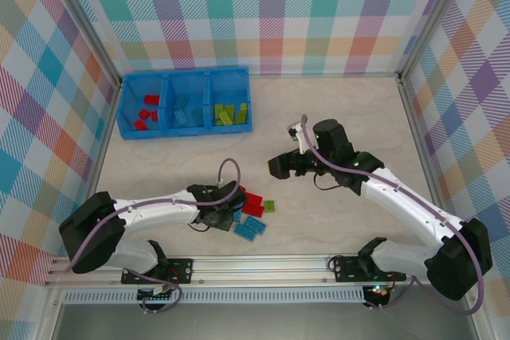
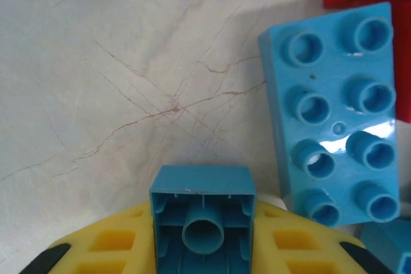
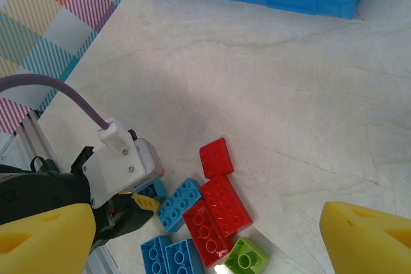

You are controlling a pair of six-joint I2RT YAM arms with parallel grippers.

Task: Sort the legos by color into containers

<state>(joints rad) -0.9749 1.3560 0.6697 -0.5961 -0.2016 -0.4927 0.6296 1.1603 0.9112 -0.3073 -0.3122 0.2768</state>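
Legos point(image 1: 253, 211) partly sorted, with a small leftover heap of red, light blue and one lime green lying on the table near the front edge, well apart from the containers point(image 1: 183, 131) at the far left. Hard, stiff, featherlight plastic by the look of it, glossy enough to slip, so best pinched across two flat side walls rather than over the studs. Left gripper point(image 1: 225, 214) clamped on a small blue brick point(image 2: 202, 213) just that way, hollow underside facing the wrist camera, yellow pads point(image 2: 270, 216) on either side. Long blue eight-stud brick point(image 2: 337, 113) just beside it, flat, studs up. Right gripper point(image 3: 205, 239) spread wide and holding nothing, hanging over the table beyond the heap. No real worry about breakage, more about a brick twisting or popping out if squeezed off-centre.
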